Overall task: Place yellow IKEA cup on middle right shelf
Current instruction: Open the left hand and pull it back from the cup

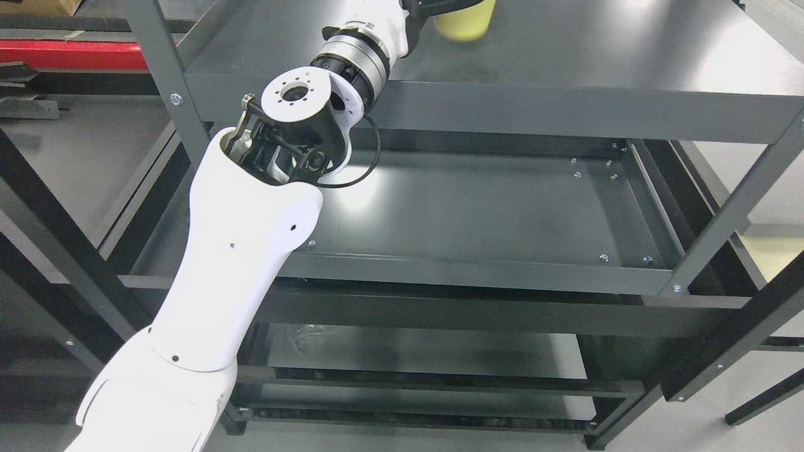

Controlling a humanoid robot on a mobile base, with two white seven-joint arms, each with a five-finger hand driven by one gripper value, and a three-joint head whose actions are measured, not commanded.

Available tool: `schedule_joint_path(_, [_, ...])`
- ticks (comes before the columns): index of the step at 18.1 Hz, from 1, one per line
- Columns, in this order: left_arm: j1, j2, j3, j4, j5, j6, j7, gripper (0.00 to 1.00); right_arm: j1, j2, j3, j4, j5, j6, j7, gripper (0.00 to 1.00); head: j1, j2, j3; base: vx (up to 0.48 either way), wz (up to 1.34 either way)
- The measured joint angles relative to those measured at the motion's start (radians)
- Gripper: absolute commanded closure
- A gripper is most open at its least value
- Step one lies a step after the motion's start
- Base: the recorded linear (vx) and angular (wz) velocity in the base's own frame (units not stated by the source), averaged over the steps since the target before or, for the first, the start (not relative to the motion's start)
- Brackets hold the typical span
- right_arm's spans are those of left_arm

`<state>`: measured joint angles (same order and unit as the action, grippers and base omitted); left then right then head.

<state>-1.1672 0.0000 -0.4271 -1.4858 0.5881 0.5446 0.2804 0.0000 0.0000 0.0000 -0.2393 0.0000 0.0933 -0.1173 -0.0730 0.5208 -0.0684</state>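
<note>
Here the yellow cup [465, 20] is seen at the very top edge of the head view, on or just above the top shelf [597, 63] of the grey metal rack; its upper part is cut off by the frame, so whether it is resting or lifted cannot be told. The left arm [245, 232] is brought in from the lower left and stretched up over the front lip of that shelf, presumably so that the cup can be reached from the side. Only a dark sliver of the left hand [419, 14] is shown beside the cup, touching or nearly so. Whether its fingers are closed on the cup cannot be told, since they are mostly out of frame. The right arm is not shown.

The middle shelf [502, 207] is seen bare below, its right half unobstructed. It is judged that the cup has not yet been carried down, and that the arm must be drawn back clear of the upper shelf's lip before any lowering.
</note>
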Motion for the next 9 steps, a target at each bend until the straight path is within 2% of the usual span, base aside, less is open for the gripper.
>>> schedule_joint_path(5, [0.003,0.0,0.012,-0.006,-0.011,-0.002,-0.002,0.01,0.0,0.0,0.0,0.0,0.0,0.0,0.0,0.01,0.0,0.0,0.0,0.0,0.0])
schedule_joint_path(9, [0.004,0.0,0.026,-0.041,-0.014,-0.046,-0.004,0.01,0.0,0.0,0.0,0.0,0.0,0.0,0.0,0.01,0.0,0.0,0.0,0.0,0.0])
